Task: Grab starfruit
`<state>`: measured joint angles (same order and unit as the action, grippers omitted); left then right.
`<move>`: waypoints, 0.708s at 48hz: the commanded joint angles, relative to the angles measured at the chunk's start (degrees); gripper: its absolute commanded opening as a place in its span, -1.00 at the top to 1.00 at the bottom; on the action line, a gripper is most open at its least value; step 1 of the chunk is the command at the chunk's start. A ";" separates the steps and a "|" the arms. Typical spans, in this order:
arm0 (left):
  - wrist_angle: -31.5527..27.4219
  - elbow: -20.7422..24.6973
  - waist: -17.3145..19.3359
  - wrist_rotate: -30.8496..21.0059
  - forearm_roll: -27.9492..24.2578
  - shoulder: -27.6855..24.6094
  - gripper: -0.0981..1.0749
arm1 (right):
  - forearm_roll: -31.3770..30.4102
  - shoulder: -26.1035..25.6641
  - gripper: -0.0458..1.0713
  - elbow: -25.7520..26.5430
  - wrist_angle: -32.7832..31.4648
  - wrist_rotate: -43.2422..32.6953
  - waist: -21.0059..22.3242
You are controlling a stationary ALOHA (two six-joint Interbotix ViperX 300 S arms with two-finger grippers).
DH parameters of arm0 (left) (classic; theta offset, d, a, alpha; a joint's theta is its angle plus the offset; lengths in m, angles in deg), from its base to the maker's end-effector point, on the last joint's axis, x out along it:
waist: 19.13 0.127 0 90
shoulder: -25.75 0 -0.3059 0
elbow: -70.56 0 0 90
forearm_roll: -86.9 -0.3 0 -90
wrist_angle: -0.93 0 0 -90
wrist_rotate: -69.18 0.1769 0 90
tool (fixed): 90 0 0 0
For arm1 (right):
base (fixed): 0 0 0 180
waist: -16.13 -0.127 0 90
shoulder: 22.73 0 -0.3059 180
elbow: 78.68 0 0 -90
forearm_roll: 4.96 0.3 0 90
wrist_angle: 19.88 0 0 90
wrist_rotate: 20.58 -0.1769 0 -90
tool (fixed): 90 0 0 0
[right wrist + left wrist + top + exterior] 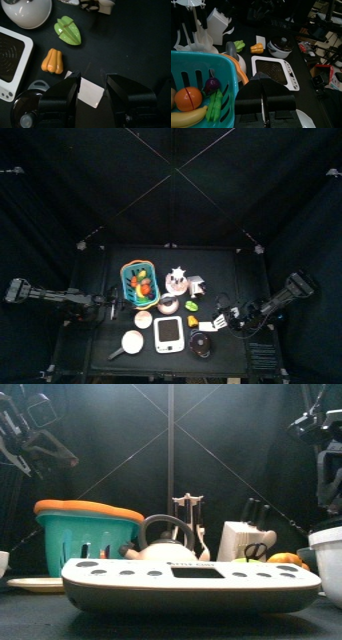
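The starfruit [69,30] is green and ridged and lies on the black table, next to an orange ridged fruit [53,60]. It also shows in the left wrist view [239,46] and, small, in the top view [191,306]. My right gripper [91,95] is open and empty, hovering over a white card [90,93] a short way from the starfruit; in the top view the right gripper [226,318] is right of the fruit. My left gripper [264,106] is shut and empty, beside the teal basket [230,102] at the table's left [104,310].
A white toy cooktop lies at the front, a white teapot [27,11] near the starfruit. The teal basket [123,270] holds toy fruit. A knife block [241,539], a white pot with a dark lid and a white plate [132,340] stand around.
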<state>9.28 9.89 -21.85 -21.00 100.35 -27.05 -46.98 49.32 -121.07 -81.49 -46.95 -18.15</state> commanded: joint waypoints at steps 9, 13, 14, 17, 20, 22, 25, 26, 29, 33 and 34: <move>0.26 0.97 0.09 0.09 0.09 -0.18 0.88 | -17.49 4.66 -0.42 1.14 7.73 0.26 2.37; 0.26 0.97 0.18 0.09 0.00 -0.18 0.88 | -21.80 6.94 -0.42 1.41 8.61 0.26 3.96; 0.26 0.97 0.18 0.09 0.09 -0.18 0.88 | -22.68 7.65 -0.42 1.49 8.79 0.26 4.39; 0.26 0.88 0.18 0.00 0.00 -0.18 0.88 | -24.87 9.93 -0.44 2.02 9.40 0.26 5.80; 0.26 0.70 0.18 -0.09 0.00 -0.18 0.88 | -25.66 11.95 -0.46 2.29 9.58 0.26 6.59; 0.26 0.62 0.18 -0.09 0.00 -0.18 0.88 | -25.75 13.10 -0.47 2.37 9.58 0.26 7.12; 0.35 0.62 0.18 0.00 0.00 -0.18 0.88 | -25.75 14.85 -0.50 2.46 9.84 0.26 7.91; 0.26 0.53 0.18 0.00 0.09 -0.18 0.88 | -25.75 15.29 -0.51 2.46 10.02 0.18 8.00; 0.26 0.53 0.18 -0.09 0.09 -0.18 0.88 | -25.84 16.61 -0.58 2.55 10.55 0.09 8.35; 0.26 0.53 0.18 0.00 0.00 -0.18 0.88 | -25.75 18.19 -0.70 2.72 11.60 0.09 8.88; 0.26 0.62 0.18 0.00 0.00 -0.18 0.88 | -25.84 18.63 -0.73 2.81 12.04 0.09 8.96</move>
<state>9.28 9.71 -21.76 -21.00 100.35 -27.05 -72.46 67.33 -119.40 -70.42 -46.69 -9.80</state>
